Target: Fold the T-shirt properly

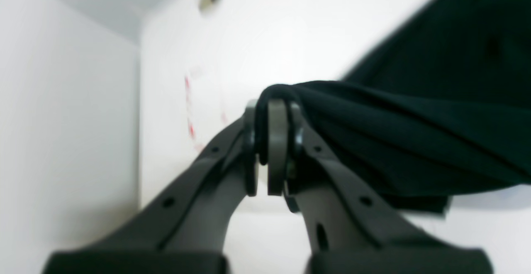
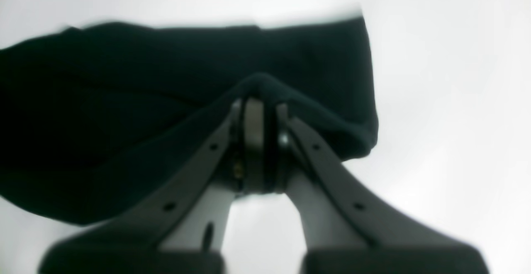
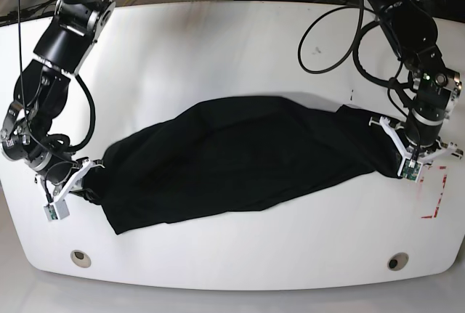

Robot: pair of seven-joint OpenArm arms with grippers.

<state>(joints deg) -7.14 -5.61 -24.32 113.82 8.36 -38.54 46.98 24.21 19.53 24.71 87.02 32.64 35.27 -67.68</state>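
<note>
Folding barely begun: the T-shirt (image 3: 240, 160) lies stretched, rumpled across the desk (image 3: 218, 44), left hand (image 3: 401, 155) and right hand (image 3: 86, 175) each clamped on an end.

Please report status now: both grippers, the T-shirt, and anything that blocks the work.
Left gripper shut on T-shirt edge. Right gripper shut on the opposite end. Shirt stretched between them across the white table, bunched. Nothing in the way.

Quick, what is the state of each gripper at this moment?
Left gripper: closed, holding an edge of the T-shirt.
Right gripper: closed, holding the opposite end of the T-shirt.
</note>
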